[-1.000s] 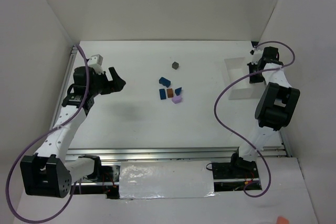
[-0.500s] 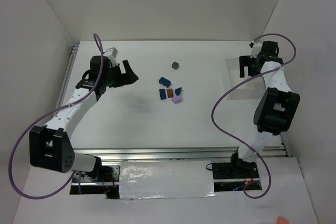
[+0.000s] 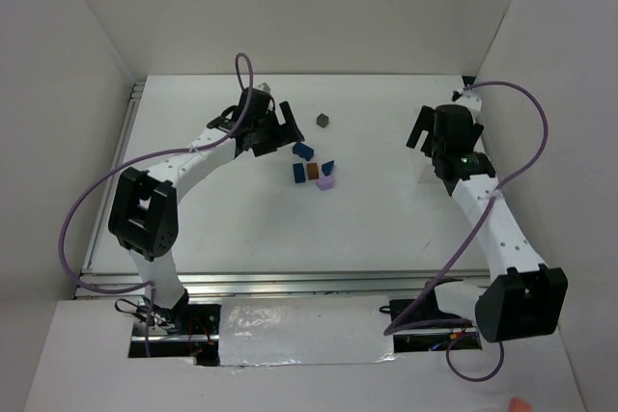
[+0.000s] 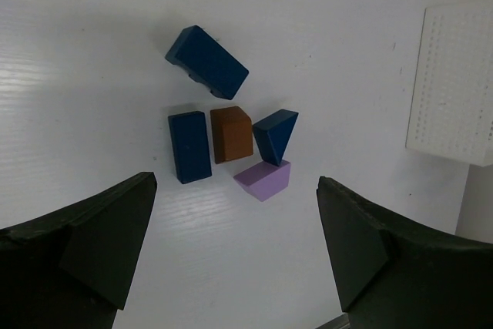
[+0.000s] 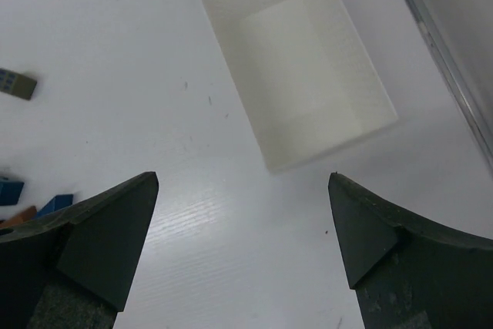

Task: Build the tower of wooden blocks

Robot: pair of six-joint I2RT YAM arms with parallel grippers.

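Note:
Loose wood blocks lie flat in a cluster at mid-table: a blue one [image 4: 206,62], a second blue one [image 4: 189,146], a brown-orange one [image 4: 232,134], a blue wedge [image 4: 276,135] and a lavender one [image 4: 263,179]. A grey block [image 3: 323,120] sits apart behind them. No wood block tower shows; none rests on another. My left gripper [image 4: 236,207] hangs open just left of the cluster [image 3: 312,169], empty. My right gripper [image 5: 243,190] is open and empty above the table, short of the white tray.
The white tray [image 5: 231,52] stands empty at the right; my right arm [image 3: 483,209] covers most of it from above. A metal rail [image 5: 439,59] runs along the table's right edge. White walls close in the left, back and right sides.
My left arm has swung right from the left edge to just beside the blocks. My right gripper has opened and moved left, out of the far right corner. The blocks have not moved.

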